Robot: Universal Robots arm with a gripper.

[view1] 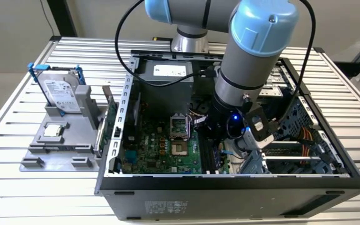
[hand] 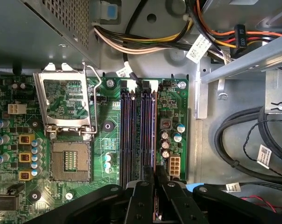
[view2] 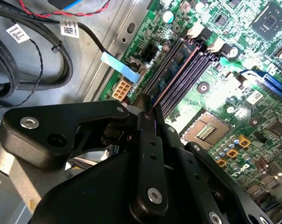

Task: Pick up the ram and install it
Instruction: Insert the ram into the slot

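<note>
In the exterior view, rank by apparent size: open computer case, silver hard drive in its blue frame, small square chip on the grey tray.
1. computer case
2. hard drive
3. square chip

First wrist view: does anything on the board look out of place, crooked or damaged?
Only the processor socket stands out: it is empty, with its metal cover flipped open beside it. Nothing looks cracked, spilled or crooked.

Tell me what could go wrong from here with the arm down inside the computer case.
1. The gripper hangs close over the memory slots; coming down off-line could bend a slot.
2. The open processor socket lies beside them, so a sideways slip might hit it.
3. The blue flat cable nearby could snag.
</note>
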